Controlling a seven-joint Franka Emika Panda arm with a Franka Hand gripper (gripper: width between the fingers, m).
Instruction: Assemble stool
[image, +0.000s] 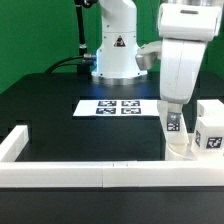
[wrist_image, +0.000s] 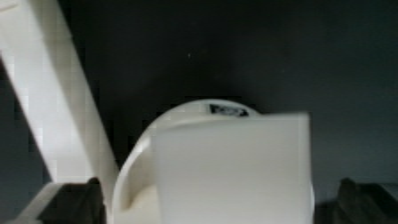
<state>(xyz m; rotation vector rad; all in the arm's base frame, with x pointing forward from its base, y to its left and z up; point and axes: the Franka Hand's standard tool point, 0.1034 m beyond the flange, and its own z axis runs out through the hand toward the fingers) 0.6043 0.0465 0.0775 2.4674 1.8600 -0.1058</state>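
My gripper (image: 177, 138) has come down at the exterior view's right, over a white blocky stool leg (image: 174, 128) with a black-and-white tag that stands on a round white piece. In the wrist view this leg (wrist_image: 222, 165) fills the space between my two dark fingers (wrist_image: 71, 203), a small tag (wrist_image: 226, 110) at the far end on the round piece's rim. The jaws stand wide open on either side of it, with a dark gap showing beside one finger. A second tagged white leg (image: 210, 136) stands just to the right of the first.
Long white border rails run along the table's front (image: 100, 177) and left (image: 16, 146); one rail (wrist_image: 43, 95) shows close beside the leg in the wrist view. The marker board (image: 120, 107) lies mid-table before the arm's base (image: 115, 55).
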